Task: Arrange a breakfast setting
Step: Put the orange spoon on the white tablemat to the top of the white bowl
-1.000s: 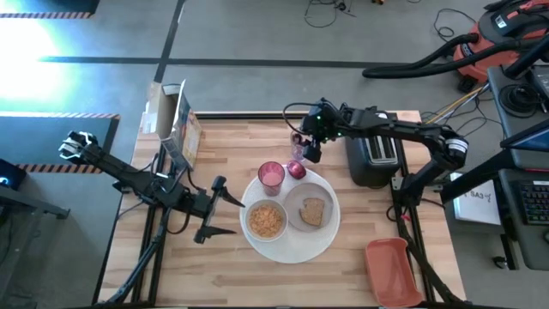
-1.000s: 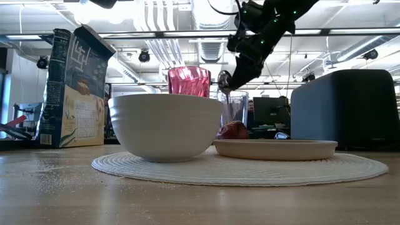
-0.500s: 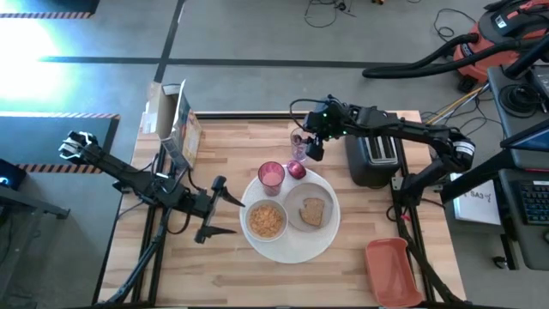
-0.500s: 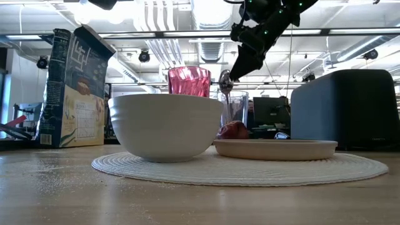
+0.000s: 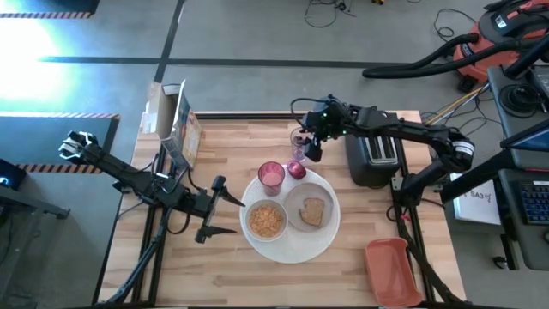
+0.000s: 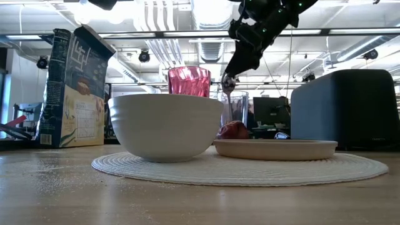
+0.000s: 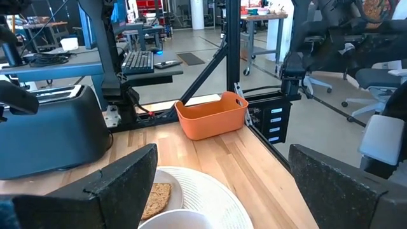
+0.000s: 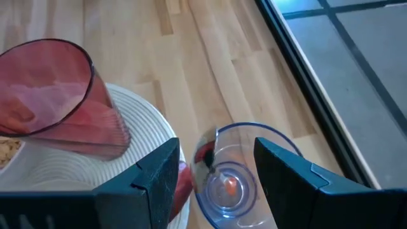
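Wooden desk [image 5: 223, 266]: near its left edge the left gripper [image 5: 225, 210] waits, fingers wide apart. On the placemat [image 5: 296, 249] sit bowl [image 5: 266, 221], cup [image 5: 271, 175], plate [image 5: 310, 209] — right gripper [image 5: 307, 148] holds the spoon [image 6: 228, 84] above a clear glass [image 8: 236, 175] near the far edge.

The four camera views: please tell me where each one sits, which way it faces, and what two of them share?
High view: above the table, looking straight down; both arms show, left gripper open.
Low view: at table height, looking level across the white bowl; one arm comes from above.
Left wrist view: looks past its own fingers toward the orange bin.
Right wrist view: looks down between its fingers into a clear glass.
Shared: pink cup.
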You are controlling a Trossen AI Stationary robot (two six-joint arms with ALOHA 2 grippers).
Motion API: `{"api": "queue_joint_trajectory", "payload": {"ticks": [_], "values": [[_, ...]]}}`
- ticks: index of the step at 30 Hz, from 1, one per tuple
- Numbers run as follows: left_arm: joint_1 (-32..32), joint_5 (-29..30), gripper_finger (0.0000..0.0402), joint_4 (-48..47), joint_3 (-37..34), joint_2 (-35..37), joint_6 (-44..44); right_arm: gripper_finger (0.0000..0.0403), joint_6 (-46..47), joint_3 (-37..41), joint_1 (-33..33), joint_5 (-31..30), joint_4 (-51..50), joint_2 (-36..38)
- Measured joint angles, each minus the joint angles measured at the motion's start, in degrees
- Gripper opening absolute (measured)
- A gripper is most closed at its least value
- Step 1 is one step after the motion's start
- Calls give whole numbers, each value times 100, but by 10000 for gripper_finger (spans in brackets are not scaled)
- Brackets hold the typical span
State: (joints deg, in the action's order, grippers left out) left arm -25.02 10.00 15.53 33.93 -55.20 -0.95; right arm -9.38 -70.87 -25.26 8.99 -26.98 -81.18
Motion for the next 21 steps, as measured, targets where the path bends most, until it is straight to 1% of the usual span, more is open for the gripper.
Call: {"api": "queue_joint_trajectory", "payload": {"ticks": [7, 11, 14, 20, 21], "values": [[0, 2, 337, -1, 0, 0, 0, 192, 223, 21, 0, 0, 6, -147], [0, 4, 337, -1, 0, 0, 2, 170, 248, 26, 0, 0, -19, -208], [0, 4, 337, -3, 0, 0, 1, 134, 281, 26, 0, 1, -17, -211], [0, 5, 337, -1, 0, 0, 2, 26, 293, 26, -2, 115, -23, -202], [0, 6, 337, 1, 0, 0, 2, 18, 298, 26, -10, 189, -48, -197]]}}
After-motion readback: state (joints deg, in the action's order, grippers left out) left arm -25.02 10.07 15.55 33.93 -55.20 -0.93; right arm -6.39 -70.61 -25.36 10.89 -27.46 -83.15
